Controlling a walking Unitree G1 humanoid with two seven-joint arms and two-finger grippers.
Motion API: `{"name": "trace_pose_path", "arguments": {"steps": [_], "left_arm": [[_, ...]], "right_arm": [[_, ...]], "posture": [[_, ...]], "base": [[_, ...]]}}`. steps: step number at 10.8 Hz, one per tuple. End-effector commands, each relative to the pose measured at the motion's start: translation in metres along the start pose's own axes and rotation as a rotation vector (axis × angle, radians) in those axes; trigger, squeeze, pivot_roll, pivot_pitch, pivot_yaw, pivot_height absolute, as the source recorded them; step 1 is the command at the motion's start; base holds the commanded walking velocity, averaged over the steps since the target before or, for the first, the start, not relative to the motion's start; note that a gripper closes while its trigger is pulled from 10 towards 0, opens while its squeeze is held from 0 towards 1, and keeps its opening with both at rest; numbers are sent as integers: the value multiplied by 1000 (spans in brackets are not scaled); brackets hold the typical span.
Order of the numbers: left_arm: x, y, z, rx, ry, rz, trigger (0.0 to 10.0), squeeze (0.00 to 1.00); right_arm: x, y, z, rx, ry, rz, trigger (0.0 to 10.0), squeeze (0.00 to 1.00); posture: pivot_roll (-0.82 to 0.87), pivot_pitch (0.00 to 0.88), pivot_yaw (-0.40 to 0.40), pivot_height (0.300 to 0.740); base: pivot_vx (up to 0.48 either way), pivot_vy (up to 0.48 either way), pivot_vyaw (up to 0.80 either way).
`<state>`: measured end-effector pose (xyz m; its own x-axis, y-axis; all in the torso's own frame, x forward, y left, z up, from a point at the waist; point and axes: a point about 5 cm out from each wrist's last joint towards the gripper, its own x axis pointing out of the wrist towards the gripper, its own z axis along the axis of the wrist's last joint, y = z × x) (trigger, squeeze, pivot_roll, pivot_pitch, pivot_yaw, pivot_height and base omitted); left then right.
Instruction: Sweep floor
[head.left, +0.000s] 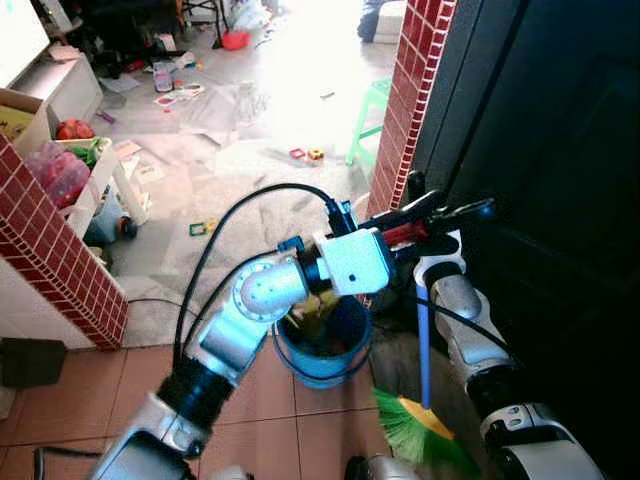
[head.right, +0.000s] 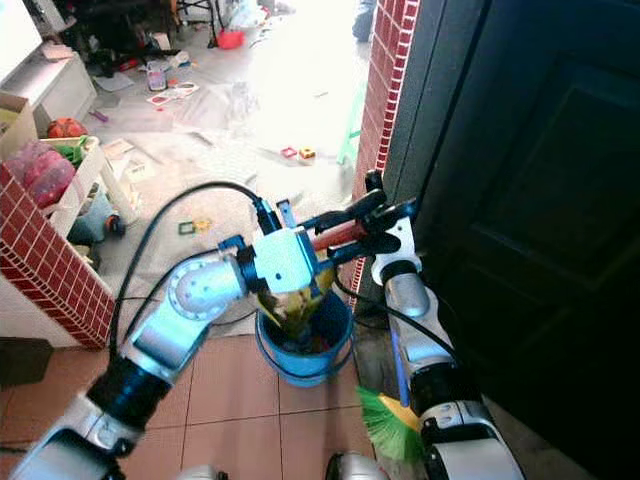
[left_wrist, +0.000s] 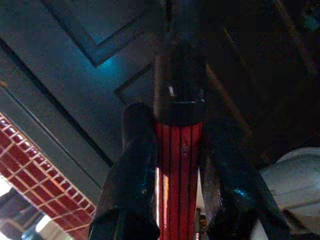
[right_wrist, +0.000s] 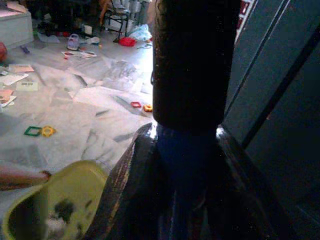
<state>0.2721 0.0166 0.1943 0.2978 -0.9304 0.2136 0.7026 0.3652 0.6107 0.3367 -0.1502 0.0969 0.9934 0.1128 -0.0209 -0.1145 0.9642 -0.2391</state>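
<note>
While broom (head.left: 424, 345) stands upright, bristles down, right fingers (right_wrist: 135, 200) clench it; left fingers (left_wrist: 131, 190) clench red handle (left_wrist: 177, 185).

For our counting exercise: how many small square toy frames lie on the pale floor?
4: a green one touching a yellow one, and a red one beside an orange-yellow one farther off. Clutter may hide more.

broom (head.left: 424, 345) bristles: just above lower edge | dustpan (head.right: 290, 300): mostly behind left arm | bucket (head.left: 325, 350) contents: unclear
</note>
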Motion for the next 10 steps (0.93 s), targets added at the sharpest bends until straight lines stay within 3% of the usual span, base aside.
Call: {"name": "trace_pose_path", "arguments": {"steps": [1,2,3,4,5,7,9,10], "left_arm": [[2,-2,6,-58,-19,-44,10000,0],[3,9,8,-41,-28,21,10000,0],[5,20,12,43,-28,51,10000,0],[5,23,15,47,-32,40,10000,0],[6,19,16,-23,-19,-25,10000,0],[5,27,20,-37,-54,87,10000,0],[-3,65,29,53,-79,287,10000,0],[-11,88,34,56,-88,400,10000,0]], "right_arm": [[6,-2,12,0,-47,-13,10000,0],[6,-2,12,0,-48,-12,10000,0],[7,-2,12,-1,-49,-12,10000,0],[7,-2,12,-1,-49,-13,10000,0],[7,-2,12,-2,-49,-13,10000,0],[8,-1,11,-3,-47,-11,10000,0],[9,-1,11,-2,-48,-10,10000,0],[8,0,10,-2,-45,-9,10000,0]], "posture": [[-21,0,-12,740],[-21,0,-11,740],[-23,0,-10,740],[-22,0,-11,740],[-22,0,-11,740],[-22,0,-13,740],[-22,0,-10,740],[-21,0,-11,740]], "base": [[0,0,0],[0,0,0],[0,0,0],[0,0,0],[0,0,0],[0,0,0],[0,0,0],[0,0,0]]}}
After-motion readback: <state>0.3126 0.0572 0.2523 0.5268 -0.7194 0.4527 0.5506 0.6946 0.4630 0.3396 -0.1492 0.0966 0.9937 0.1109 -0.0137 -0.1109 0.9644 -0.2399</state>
